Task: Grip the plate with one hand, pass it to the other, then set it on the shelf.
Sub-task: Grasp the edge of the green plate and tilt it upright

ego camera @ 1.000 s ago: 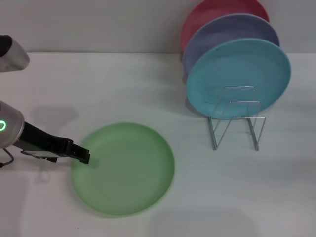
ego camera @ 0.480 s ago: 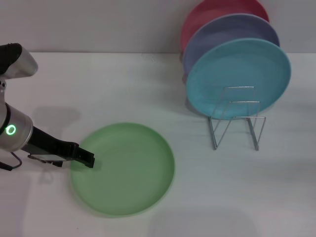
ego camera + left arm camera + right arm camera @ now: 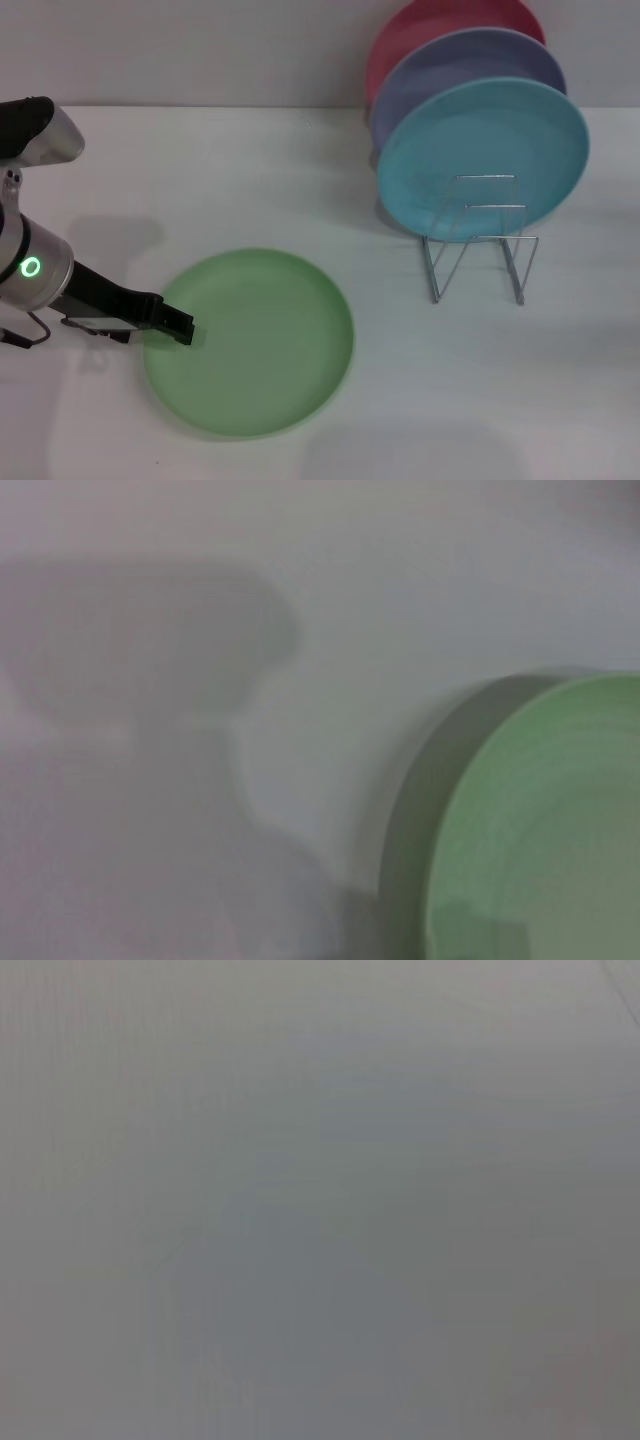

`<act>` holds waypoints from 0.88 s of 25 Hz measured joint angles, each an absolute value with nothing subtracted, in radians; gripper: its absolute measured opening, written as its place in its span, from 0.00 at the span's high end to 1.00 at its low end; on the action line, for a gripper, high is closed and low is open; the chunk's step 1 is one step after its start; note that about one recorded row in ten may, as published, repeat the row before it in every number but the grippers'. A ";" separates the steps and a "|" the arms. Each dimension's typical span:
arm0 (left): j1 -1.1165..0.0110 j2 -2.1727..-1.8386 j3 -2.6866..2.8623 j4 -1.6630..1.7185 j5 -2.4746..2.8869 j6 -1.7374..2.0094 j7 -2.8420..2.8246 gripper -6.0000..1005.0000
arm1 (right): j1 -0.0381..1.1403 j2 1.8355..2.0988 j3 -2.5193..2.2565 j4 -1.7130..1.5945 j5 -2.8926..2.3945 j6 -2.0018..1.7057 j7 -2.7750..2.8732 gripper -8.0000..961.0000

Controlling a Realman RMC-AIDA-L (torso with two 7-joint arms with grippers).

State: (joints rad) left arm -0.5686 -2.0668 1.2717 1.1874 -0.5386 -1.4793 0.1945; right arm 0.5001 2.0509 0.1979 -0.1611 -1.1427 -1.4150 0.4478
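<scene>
My left jaws (image 3: 176, 327) have crept down along the plate (image 3: 250, 342) edge since a moment ago, tips now at its near rim on the desk (image 3: 250, 170); they haven't clenched yet.

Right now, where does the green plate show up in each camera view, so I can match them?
Head view: the green plate lies flat on the white table, lower left of centre, the left claw at its left rim.
Left wrist view: only its curved rim shows, at the lower right corner.
Right wrist view: not in it.
Shared landmark: the plate's rim against the white table.
</scene>
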 joint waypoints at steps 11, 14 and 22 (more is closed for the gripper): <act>-0.585 -2.064 1.289 1.165 -0.530 -1.465 0.196 0.20 | 0.502 2.050 0.198 -0.163 -1.143 -1.417 0.448 0.32; -0.593 -2.064 1.294 1.149 -0.529 -1.464 0.197 0.28 | 0.502 2.049 0.198 -0.163 -1.143 -1.417 0.448 0.32; -0.601 -2.063 1.298 1.148 -0.529 -1.459 0.198 0.40 | 0.502 2.049 0.198 -0.164 -1.143 -1.417 0.448 0.32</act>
State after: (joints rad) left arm -0.6015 -2.0628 1.2985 1.1476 -0.5290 -1.4592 0.1976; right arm 0.5016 2.0492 0.1979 -0.1640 -1.1427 -1.4174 0.4479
